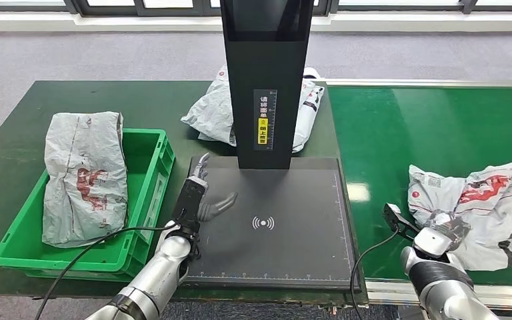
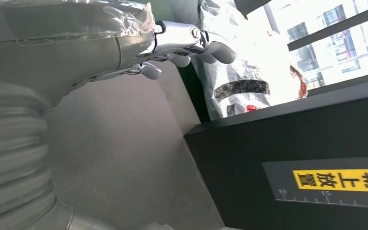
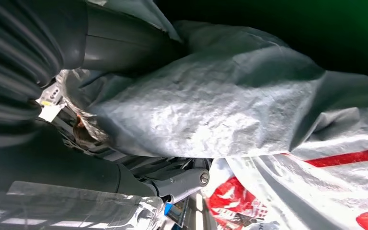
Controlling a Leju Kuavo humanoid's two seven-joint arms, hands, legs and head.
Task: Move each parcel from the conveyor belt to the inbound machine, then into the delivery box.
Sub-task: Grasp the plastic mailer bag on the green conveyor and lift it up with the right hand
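Observation:
A crumpled grey parcel with red print (image 1: 483, 200) lies on the green conveyor belt (image 1: 427, 127) at the right. My right hand (image 1: 442, 230) grips its near left edge; in the right wrist view a fold of the parcel (image 3: 211, 105) sits between the thumb and fingers of that hand (image 3: 52, 163). My left hand (image 1: 203, 197) hovers open, fingers spread, over the left side of the inbound machine's black platform (image 1: 273, 253). The left wrist view shows its fingers (image 2: 187, 40) above the bare platform (image 2: 115, 143).
A green delivery box (image 1: 152, 193) at the left holds one grey parcel (image 1: 83, 177). Another grey parcel (image 1: 213, 110) lies behind the machine's black post (image 1: 267, 80), also seen as a parcel (image 2: 239, 81) beside the post (image 2: 278, 153).

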